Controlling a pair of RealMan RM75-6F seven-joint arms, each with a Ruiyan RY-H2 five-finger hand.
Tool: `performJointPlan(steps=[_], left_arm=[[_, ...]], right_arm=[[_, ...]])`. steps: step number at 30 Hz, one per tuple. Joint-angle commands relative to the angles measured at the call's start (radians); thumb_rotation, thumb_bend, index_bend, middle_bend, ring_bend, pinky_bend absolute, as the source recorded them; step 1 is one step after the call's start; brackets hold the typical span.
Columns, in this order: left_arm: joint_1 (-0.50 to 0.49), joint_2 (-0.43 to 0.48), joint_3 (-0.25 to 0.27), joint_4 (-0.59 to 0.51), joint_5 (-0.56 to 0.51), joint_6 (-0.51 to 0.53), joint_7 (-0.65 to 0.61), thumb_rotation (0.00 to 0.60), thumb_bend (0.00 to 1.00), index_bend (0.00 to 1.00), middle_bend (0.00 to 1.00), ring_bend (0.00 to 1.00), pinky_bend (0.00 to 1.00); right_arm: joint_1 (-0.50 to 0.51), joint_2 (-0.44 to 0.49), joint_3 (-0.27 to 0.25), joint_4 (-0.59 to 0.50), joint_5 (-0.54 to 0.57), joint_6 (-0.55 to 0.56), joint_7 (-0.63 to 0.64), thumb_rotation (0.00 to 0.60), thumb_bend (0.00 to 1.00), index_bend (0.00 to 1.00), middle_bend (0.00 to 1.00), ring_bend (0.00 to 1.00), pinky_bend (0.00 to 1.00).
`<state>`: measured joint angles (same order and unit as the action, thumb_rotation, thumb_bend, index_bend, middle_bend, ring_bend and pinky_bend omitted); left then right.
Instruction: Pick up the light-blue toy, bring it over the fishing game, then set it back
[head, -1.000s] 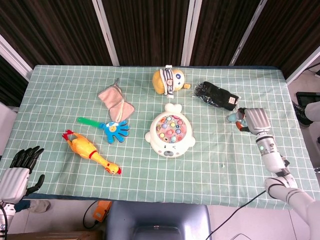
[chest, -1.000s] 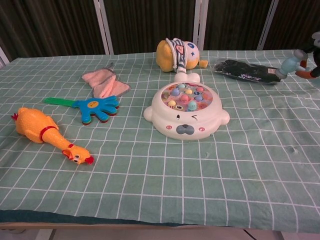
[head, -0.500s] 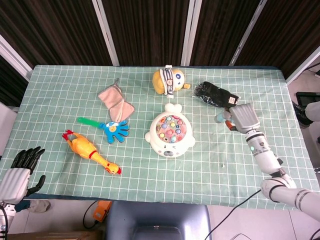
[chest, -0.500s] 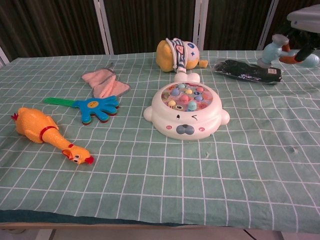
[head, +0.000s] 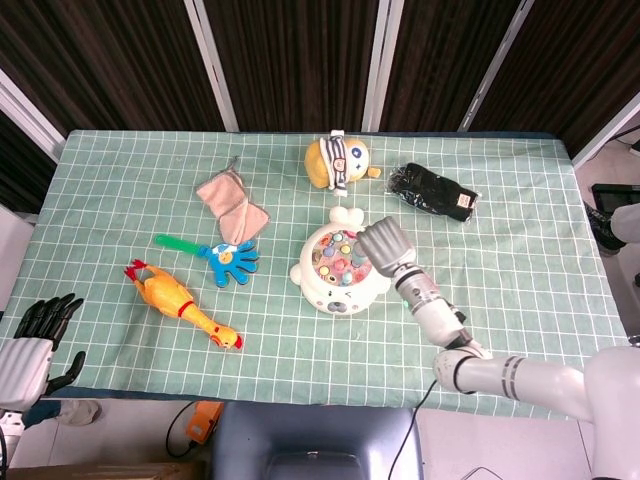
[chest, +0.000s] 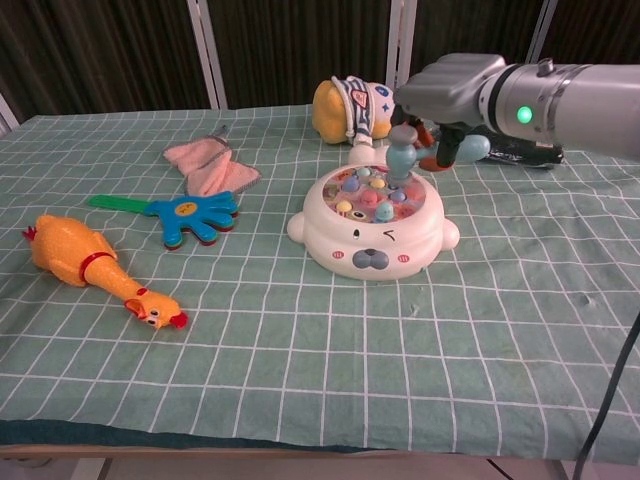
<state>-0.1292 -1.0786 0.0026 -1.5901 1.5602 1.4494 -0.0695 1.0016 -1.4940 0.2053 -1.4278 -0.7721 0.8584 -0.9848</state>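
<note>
My right hand (chest: 452, 96) grips the light-blue toy (chest: 404, 158), which has an orange part near the palm. It hangs just above the back of the white fishing game (chest: 372, 222) without touching it. In the head view the right hand (head: 384, 246) covers the game's (head: 338, 270) right side and hides the toy. My left hand (head: 38, 342) hovers off the table's near left corner, fingers apart and holding nothing.
A yellow plush duck (head: 338, 160) and a black pouch (head: 432, 192) lie behind the game. To the left are a pink cloth (head: 232, 203), a blue hand clapper (head: 222, 258) and a rubber chicken (head: 180, 300). Green checked cloth (head: 520, 290) covers the table.
My right hand has carried the light-blue toy leftward from the table's right side, past the black pouch, to above the fishing game. The left hand has barely moved.
</note>
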Motion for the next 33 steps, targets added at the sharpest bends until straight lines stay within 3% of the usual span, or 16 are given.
performJointPlan(steps=[1,14,33], left_arm=[[0.002,0.001,0.002,0.0,0.004,0.004,-0.002,0.6,0.41,0.05,0.03,0.0,0.02],[0.009,-0.001,0.007,-0.008,0.004,0.004,0.022,0.6,0.41,0.05,0.03,0.0,0.02],[0.014,0.004,0.009,-0.006,0.018,0.017,0.003,0.6,0.41,0.05,0.03,0.0,0.02]], right_arm=[[0.026,-0.02,-0.025,-0.019,0.021,0.012,-0.022,0.6,0.53,1.0,0.69,0.73,0.86],[0.045,0.014,-0.064,-0.069,0.013,0.047,0.009,0.6,0.53,1.0,0.69,0.73,0.86],[0.094,-0.053,-0.12,-0.006,0.072,0.057,-0.053,0.6,0.53,1.0,0.69,0.73,0.85]])
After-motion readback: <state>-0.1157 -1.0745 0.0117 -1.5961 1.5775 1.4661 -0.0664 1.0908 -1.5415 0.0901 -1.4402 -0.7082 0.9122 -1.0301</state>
